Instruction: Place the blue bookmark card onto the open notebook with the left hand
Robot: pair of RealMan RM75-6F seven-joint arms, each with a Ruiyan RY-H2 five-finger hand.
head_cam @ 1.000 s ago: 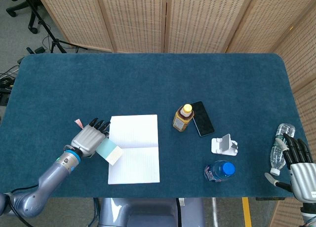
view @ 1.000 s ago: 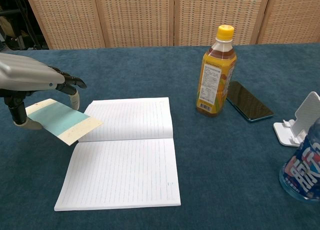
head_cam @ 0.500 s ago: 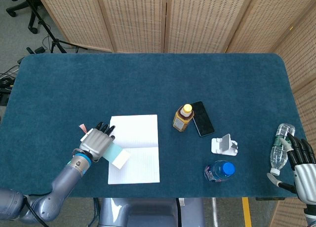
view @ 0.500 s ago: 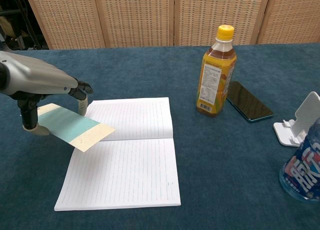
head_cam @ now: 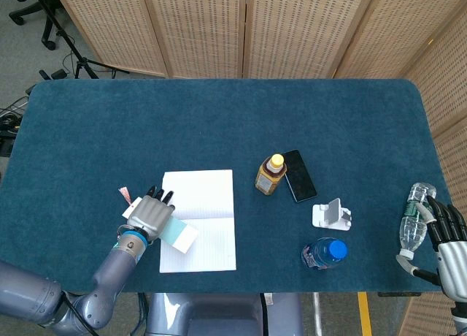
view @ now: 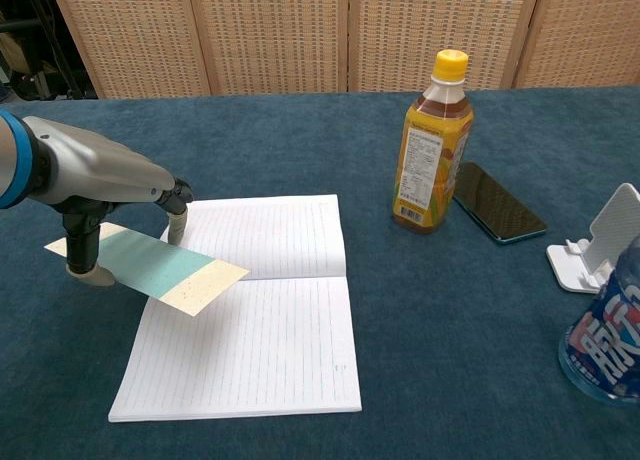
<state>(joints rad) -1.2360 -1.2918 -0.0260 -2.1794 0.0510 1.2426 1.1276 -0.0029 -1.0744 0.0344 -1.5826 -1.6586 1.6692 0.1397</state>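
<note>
Since the earlier frames the left hand has slid rightward with the blue bookmark card, so the card's pale end now overhangs the left edge of the open notebook at lower left of centre. It is pinched by its two long edges and kept nearly flat — a hold that looks meant to let it be laid down without creasing. The card is a long strip, teal across the middle with cream ends, tilted slightly down toward the pages. Further right on the tabletop stand an orange bottle and a dark phone — well clear of the notebook. At the lower right frame edge the right hand hangs with fingers apart, grasping nothing.
</note>
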